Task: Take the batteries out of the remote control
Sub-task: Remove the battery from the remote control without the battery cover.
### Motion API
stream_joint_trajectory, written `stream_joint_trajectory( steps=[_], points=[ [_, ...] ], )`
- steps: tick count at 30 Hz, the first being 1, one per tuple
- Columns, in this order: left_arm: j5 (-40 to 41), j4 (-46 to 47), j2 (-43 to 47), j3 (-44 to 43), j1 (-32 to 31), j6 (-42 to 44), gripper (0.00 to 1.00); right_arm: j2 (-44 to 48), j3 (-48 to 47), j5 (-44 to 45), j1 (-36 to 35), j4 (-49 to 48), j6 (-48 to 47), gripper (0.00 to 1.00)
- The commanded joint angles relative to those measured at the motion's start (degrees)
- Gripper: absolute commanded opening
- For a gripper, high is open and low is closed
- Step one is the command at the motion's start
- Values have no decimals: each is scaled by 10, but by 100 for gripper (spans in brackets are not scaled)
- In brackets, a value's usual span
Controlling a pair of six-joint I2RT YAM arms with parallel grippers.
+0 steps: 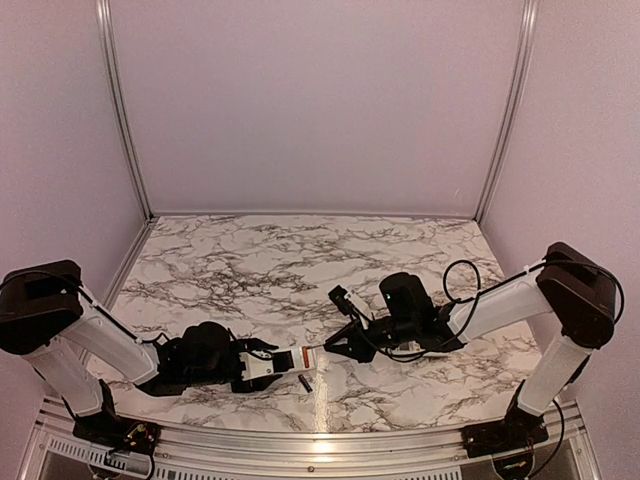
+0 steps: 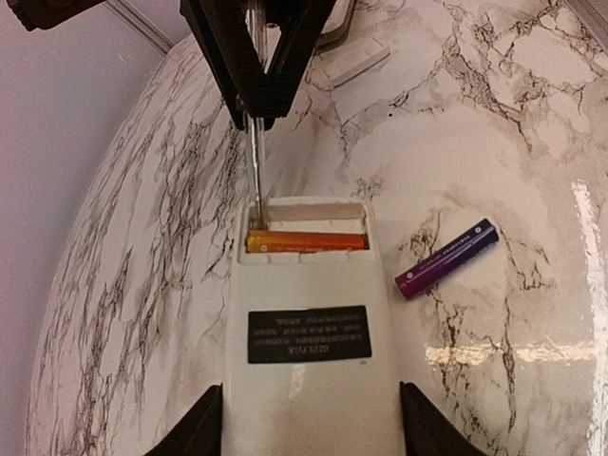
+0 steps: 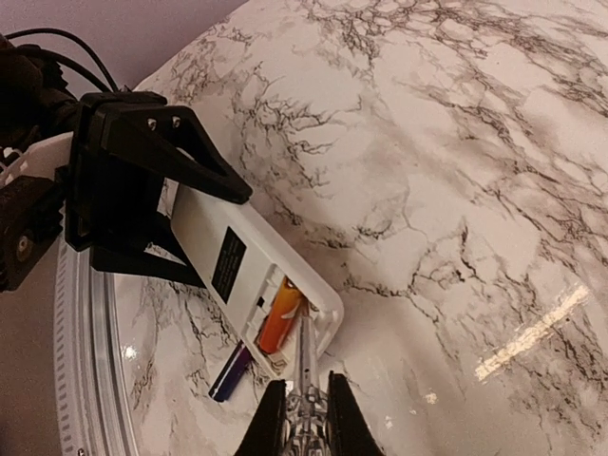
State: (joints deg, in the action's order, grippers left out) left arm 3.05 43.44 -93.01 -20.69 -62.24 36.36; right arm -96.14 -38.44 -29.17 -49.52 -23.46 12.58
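Beside the remote [image 2: 309,285] my left gripper [image 2: 309,427] clamps, a purple battery [image 2: 446,257] lies out; an orange battery [image 2: 306,241] sits inside. My right gripper [image 3: 306,418] pinches a probe [image 3: 304,353].

Desk [image 2: 494,142]: marble-print top, smooth, glossy, throws lamp glare.
Remote [image 2: 309,285]: white plastic, smooth, satin. Its black label [image 2: 309,334] is matt.
Orange battery [image 2: 306,242]: shiny wrap.
Loose battery [image 2: 446,258]: purple-to-blue metallic sheen.
Thin rod [image 2: 256,171]: bare polished metal.
Left end effector [image 2: 309,427], right end effector [image 3: 304,418]: matt black plastic.
Frame rails [image 1: 115,100]: brushed aluminium look.
Walls [image 1: 320,100]: plain, matt.
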Motion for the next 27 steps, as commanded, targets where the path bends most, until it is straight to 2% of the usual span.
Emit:
stream_joint_trajectory(
  steps=[1,16,27],
  points=[
    [-58,88,47,1,-2,-1,0,-6,-3,-84,-8,-29,-11,0],
    [-75,101,50,6,12,-20,0,-5,7,-90,7,-44,-6,0],
    [-74,52,25,-34,36,-57,0,-21,-9,-92,8,-36,-12,0]
  ],
)
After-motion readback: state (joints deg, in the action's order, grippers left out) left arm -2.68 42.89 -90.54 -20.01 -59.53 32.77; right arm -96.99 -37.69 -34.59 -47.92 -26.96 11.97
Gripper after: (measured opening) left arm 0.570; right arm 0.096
